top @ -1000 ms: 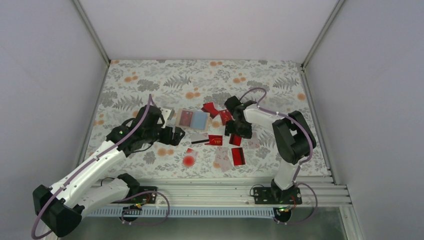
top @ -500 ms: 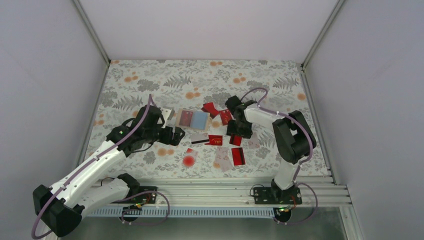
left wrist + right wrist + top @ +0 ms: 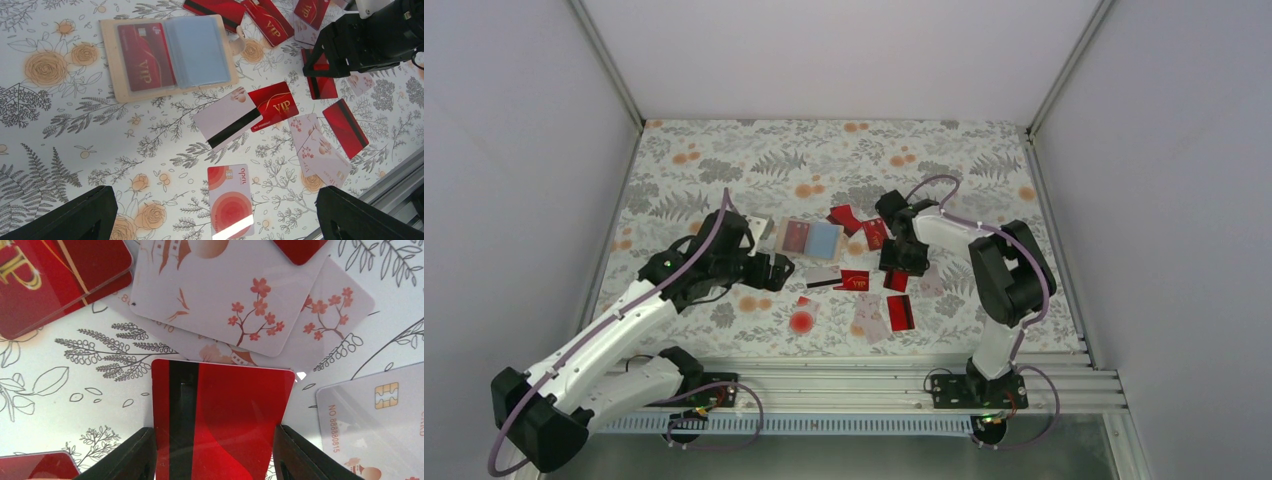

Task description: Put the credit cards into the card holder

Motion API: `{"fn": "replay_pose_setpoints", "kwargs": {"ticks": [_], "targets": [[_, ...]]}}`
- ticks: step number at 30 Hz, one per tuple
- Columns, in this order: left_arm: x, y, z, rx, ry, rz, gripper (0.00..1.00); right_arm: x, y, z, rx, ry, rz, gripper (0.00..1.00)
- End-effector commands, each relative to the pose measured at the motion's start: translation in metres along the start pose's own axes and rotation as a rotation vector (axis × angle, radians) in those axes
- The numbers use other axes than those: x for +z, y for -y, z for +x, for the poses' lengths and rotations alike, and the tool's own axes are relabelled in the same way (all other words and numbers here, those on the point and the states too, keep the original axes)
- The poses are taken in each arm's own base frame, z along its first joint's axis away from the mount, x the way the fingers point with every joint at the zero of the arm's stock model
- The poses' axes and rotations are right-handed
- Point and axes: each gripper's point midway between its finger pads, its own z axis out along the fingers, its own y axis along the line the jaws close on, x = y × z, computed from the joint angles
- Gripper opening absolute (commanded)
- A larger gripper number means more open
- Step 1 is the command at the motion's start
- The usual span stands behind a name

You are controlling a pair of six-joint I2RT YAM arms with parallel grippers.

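The tan card holder [image 3: 809, 238] lies open on the table, with a red VIP card in its left pocket and blue lining on the right [image 3: 170, 55]. Several cards lie scattered in front of it. They include a white black-striped card [image 3: 227, 119], a red VIP card [image 3: 274, 105], pale pink cards [image 3: 320, 150] and a card with red circles [image 3: 230, 200]. My left gripper [image 3: 215, 200] is open and empty, above the circle card and near the holder [image 3: 779, 270]. My right gripper [image 3: 215, 440] is low over the cards [image 3: 902, 262], with both fingers against the side edges of a red black-striped card [image 3: 225, 410].
More red cards [image 3: 844, 217] lie behind the right gripper, and one [image 3: 901, 312] lies near the front. The metal rail [image 3: 874, 375] runs along the near table edge. White walls close in the sides and back.
The right gripper has edged slightly to the right over the red card. The left arm and the cards have not moved.
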Motion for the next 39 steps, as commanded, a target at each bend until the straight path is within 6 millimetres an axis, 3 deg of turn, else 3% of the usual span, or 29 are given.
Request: {"fn": "replay_pose_setpoints", "kwargs": {"ticks": [1, 11, 16, 23, 26, 32, 39], "targets": [[0.004, 0.002, 0.000, 0.025, -0.006, 0.013, 1.00, 0.042, 0.000, 0.021, -0.012, -0.118, -0.015, 0.50], [0.006, 0.011, -0.002, 0.050, -0.022, 0.056, 1.00, -0.001, -0.027, 0.007, -0.065, -0.061, -0.148, 0.48], [0.010, 0.015, -0.006, 0.049, -0.027, 0.070, 1.00, -0.022, -0.034, 0.000, -0.093, -0.024, -0.181, 0.52], [0.004, 0.013, -0.018, 0.059, -0.001, 0.042, 1.00, -0.055, -0.051, -0.050, -0.234, 0.156, -0.162, 0.76], [0.002, 0.010, -0.014, 0.062, -0.005, 0.029, 1.00, -0.058, -0.062, -0.075, -0.314, 0.212, -0.134, 0.84], [-0.002, 0.004, -0.005, 0.051, -0.010, 0.008, 1.00, -0.036, -0.070, -0.106, -0.404, 0.212, -0.024, 0.95], [-0.007, 0.002, -0.003, 0.044, 0.007, 0.001, 1.00, -0.014, -0.064, -0.120, -0.433, 0.199, 0.047, 0.95]]}}
